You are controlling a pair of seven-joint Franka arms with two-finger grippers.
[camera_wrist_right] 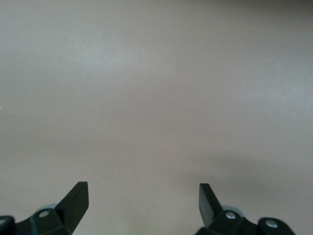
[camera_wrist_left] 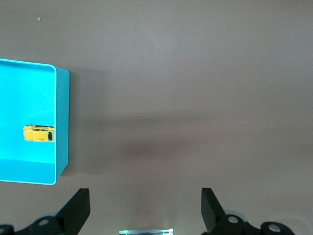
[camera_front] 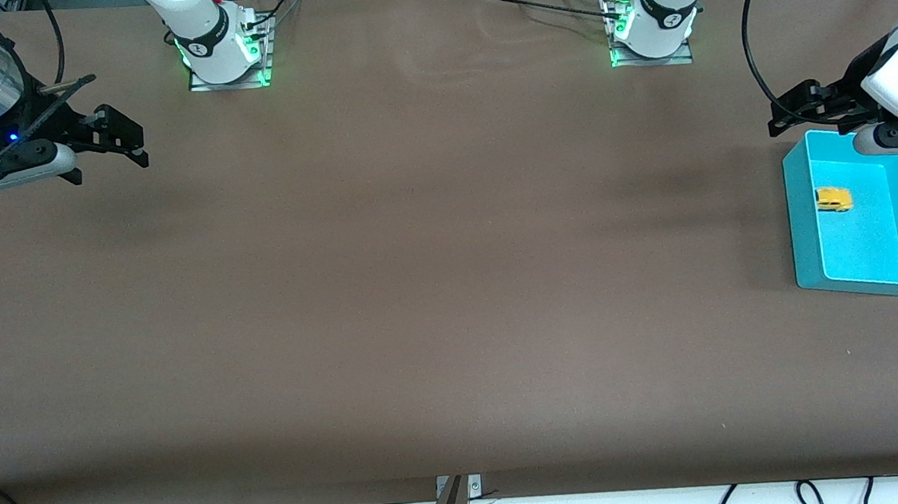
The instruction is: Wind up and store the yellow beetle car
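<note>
There is one yellow beetle car [camera_front: 833,198] and one turquoise bin [camera_front: 803,224] holding it. Two grippers show: the left gripper [camera_front: 790,109] and the right gripper [camera_front: 116,146], both spread wide.

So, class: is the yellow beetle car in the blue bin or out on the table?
In. The yellow beetle car lies on the floor of the blue bin, by one wall.

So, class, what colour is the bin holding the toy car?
Bright turquoise: the bin, with the yellow beetle car inside, shows best in the front view.

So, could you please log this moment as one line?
yellow beetle car: in teal bin | left gripper: open, empty | right gripper: open, waiting
</note>
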